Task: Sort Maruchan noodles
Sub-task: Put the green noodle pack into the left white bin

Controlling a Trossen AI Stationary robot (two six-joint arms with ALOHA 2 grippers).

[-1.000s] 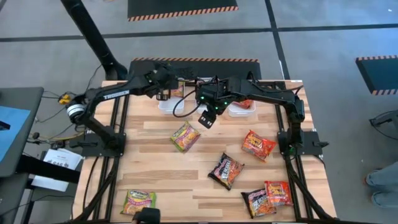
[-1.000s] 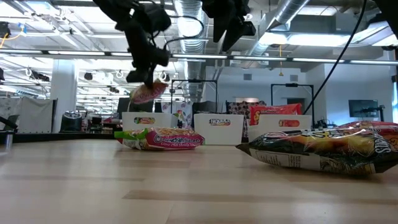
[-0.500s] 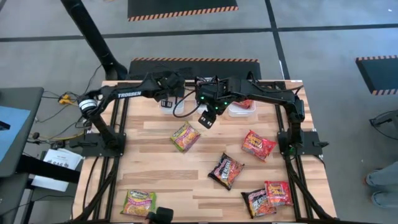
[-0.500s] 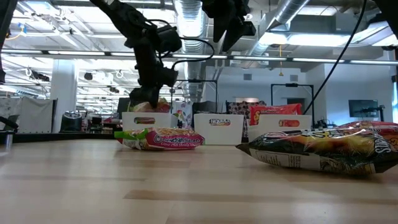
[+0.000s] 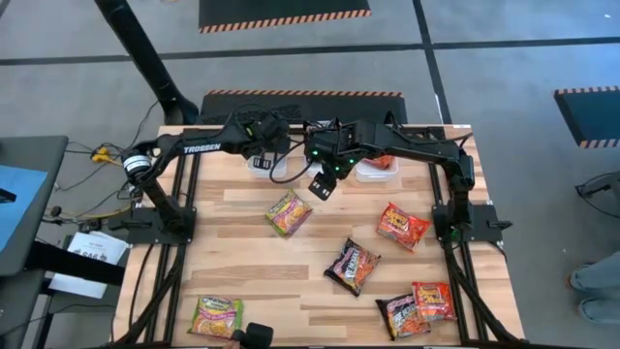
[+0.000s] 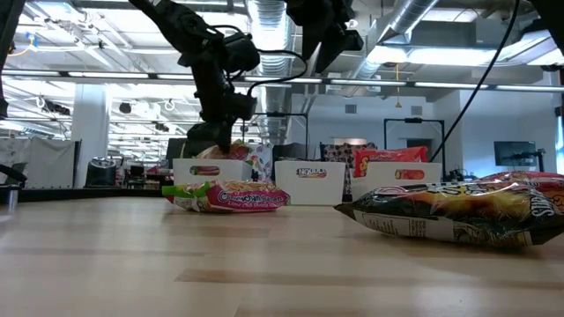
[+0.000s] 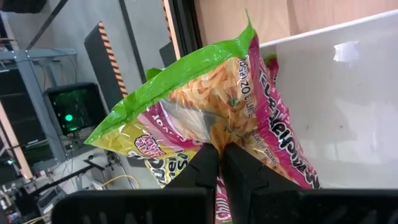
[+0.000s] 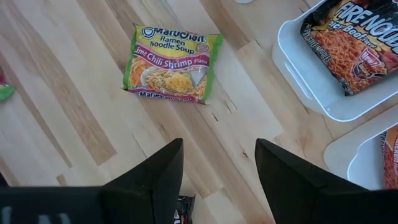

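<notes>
In the left wrist view my left gripper (image 7: 217,163) is shut on a green-yellow Maruchan packet (image 7: 205,99) at the left white bin (image 7: 348,93). From above, this gripper (image 5: 260,153) is at the table's far edge. My right gripper (image 8: 217,163) hovers open above the bare wood, near another green-yellow packet (image 8: 171,62) lying flat on the table (image 5: 289,211). Also flat on the table are a red packet (image 5: 402,225), a dark one (image 5: 353,265), a dark-and-red pair (image 5: 417,308) and a green one (image 5: 216,313). My left gripper pinches the green-yellow packet between its two shut fingers, on the packet's face close to one end (image 7: 214,134). The fingers (image 6: 216,132) come from above, pointing down. The packet hangs below them, lifted and tilted, with its far end inside the left bin against the white wall.
Three white bins stand in a row at the far edge (image 6: 308,180). The right wrist view shows one bin with a dark packet (image 8: 354,43) and another with a red one (image 8: 388,155). A cable loops near the bins (image 5: 281,170). Bare wood lies at the table's left.
My left gripper has moved down to the left bin, still shut on the green-yellow packet. The packet, which hung above the bin's rim, is now lowered behind it. My right gripper has stayed where it was.
</notes>
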